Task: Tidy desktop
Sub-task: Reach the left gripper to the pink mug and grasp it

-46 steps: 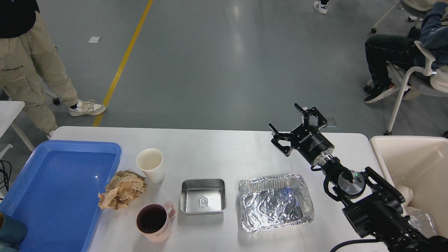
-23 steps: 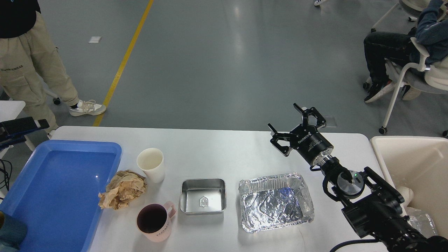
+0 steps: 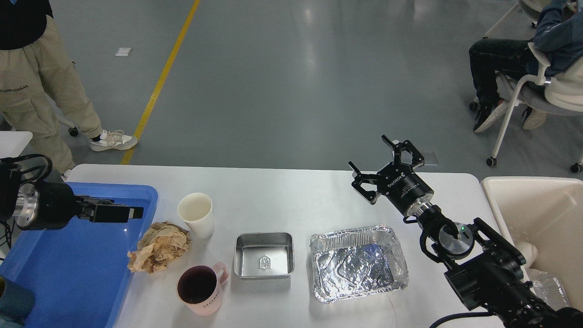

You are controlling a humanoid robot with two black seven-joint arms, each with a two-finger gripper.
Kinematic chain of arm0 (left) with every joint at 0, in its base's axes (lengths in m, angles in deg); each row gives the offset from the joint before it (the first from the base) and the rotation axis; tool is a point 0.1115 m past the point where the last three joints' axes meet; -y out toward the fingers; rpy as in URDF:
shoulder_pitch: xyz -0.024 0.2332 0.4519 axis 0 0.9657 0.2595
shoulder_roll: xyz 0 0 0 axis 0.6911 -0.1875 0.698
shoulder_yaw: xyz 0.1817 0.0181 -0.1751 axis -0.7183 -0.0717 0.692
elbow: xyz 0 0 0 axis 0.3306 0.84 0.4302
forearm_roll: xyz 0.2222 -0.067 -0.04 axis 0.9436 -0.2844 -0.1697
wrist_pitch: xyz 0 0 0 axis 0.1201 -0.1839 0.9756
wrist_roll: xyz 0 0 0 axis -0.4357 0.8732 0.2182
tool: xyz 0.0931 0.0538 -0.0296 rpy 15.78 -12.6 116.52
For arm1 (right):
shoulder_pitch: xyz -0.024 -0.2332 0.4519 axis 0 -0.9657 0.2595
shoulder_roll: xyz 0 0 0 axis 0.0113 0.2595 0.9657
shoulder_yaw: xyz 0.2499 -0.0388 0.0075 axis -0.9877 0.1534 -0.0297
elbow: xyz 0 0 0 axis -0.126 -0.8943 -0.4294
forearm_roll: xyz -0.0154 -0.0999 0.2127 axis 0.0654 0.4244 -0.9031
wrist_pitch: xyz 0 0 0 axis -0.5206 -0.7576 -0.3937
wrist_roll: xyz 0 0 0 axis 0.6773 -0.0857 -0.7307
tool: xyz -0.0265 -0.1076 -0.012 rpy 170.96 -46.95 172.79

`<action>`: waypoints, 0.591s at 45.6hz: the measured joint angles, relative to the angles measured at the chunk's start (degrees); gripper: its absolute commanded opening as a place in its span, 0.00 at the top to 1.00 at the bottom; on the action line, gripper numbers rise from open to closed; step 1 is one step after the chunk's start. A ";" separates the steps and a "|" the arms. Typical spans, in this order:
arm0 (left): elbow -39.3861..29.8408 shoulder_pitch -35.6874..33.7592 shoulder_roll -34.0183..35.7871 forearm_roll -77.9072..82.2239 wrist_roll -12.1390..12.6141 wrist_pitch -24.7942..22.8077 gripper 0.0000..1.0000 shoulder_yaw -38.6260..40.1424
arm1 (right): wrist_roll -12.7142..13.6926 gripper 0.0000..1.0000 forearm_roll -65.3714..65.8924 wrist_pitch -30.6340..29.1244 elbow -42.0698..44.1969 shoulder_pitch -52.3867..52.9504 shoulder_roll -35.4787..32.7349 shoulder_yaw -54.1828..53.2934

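The white desktop [image 3: 282, 196] holds a white paper cup [image 3: 196, 214], a crumpled brown paper [image 3: 159, 246], a pink mug [image 3: 202, 285], a small steel tray [image 3: 264, 255] and a crinkled foil tray [image 3: 358, 262]. My right gripper [image 3: 370, 151] is open and empty, held above the desktop's far right part, beyond the foil tray. My left gripper [image 3: 119, 212] reaches in from the left over the blue tray [image 3: 68, 269], just left of the paper cup and above the crumpled paper. Its fingers are seen side-on, so I cannot tell them apart.
A cream bin [image 3: 537, 214] stands off the right end of the desktop. A person stands at the far left, and another sits on a chair at the far right. A teal object [image 3: 13, 303] sits at the blue tray's near left corner.
My left arm has come into view from the left and now reaches over the blue tray. My right gripper has stayed in place, open. The seated person has shifted slightly left.
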 measured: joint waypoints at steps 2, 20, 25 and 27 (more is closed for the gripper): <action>-1.32 -2.14 0.06 1.54 -0.39 -0.16 0.03 -2.73 | 0.00 0.00 0.03 0.00 0.00 0.03 0.02 0.00; -5.15 -15.89 -3.85 11.66 -2.70 -1.40 0.03 -21.41 | -0.04 0.00 0.06 0.00 -0.79 -0.12 -0.24 -0.09; -5.07 -16.17 -5.34 14.18 -2.59 -1.50 0.03 -22.64 | -0.05 0.00 0.06 -0.05 -0.79 -0.14 -0.02 -0.09; -5.04 -16.22 -6.14 14.80 -2.57 -1.59 0.03 -23.02 | -0.05 0.00 0.06 -0.06 -0.82 -0.15 0.01 -0.09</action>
